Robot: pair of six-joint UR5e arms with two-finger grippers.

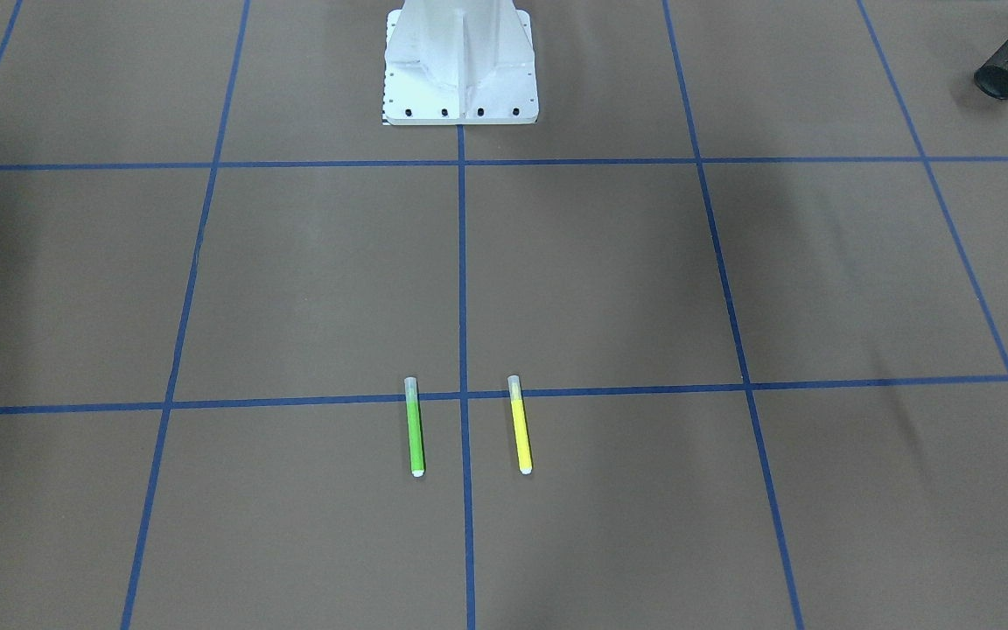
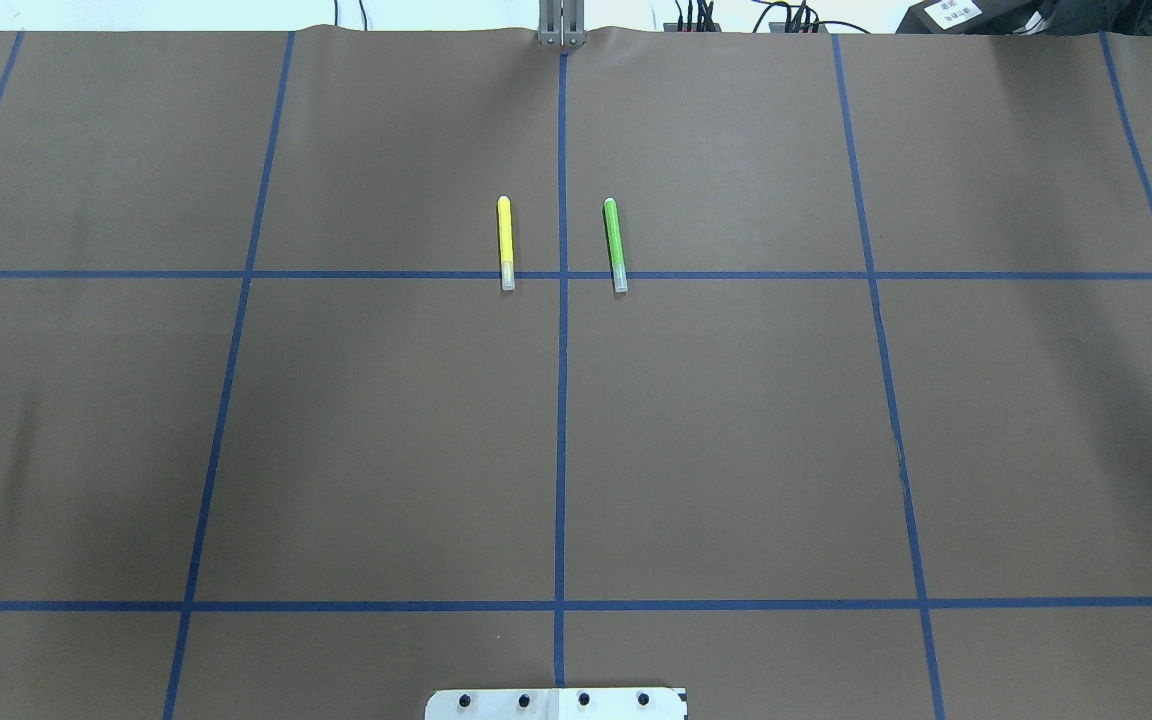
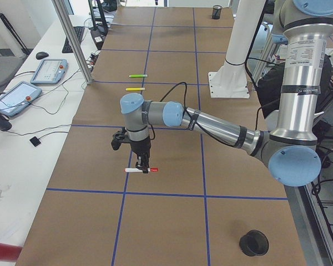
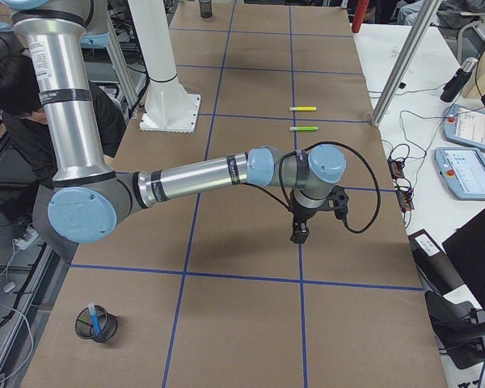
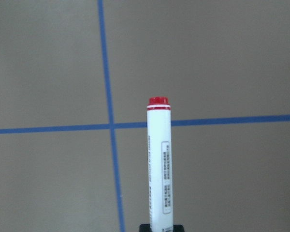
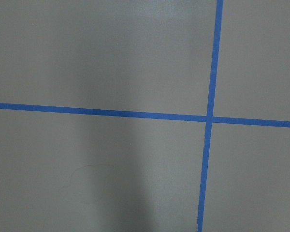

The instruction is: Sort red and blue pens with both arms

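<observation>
My left gripper (image 3: 142, 165) is shut on the red pen (image 3: 141, 170), which lies level, high over the brown table. In the left wrist view the pen's white printed barrel (image 5: 159, 169) juts out from the jaws, ending in a red tip. The blue pen (image 4: 93, 314) stands inside a black cup (image 4: 97, 323) near the robot's right end of the table. My right gripper (image 4: 299, 235) hangs over bare table with nothing seen in it; I cannot tell whether it is open or shut. The right wrist view shows only paper and blue tape lines.
A green marker (image 2: 615, 245) and a yellow marker (image 2: 505, 243) lie side by side mid-table. The white pedestal (image 1: 460, 66) stands at the robot's side. Another black cup (image 3: 253, 243) sits near the left end. A person (image 4: 16, 89) sits behind the robot. Tablets (image 4: 469, 171) lie on the side table.
</observation>
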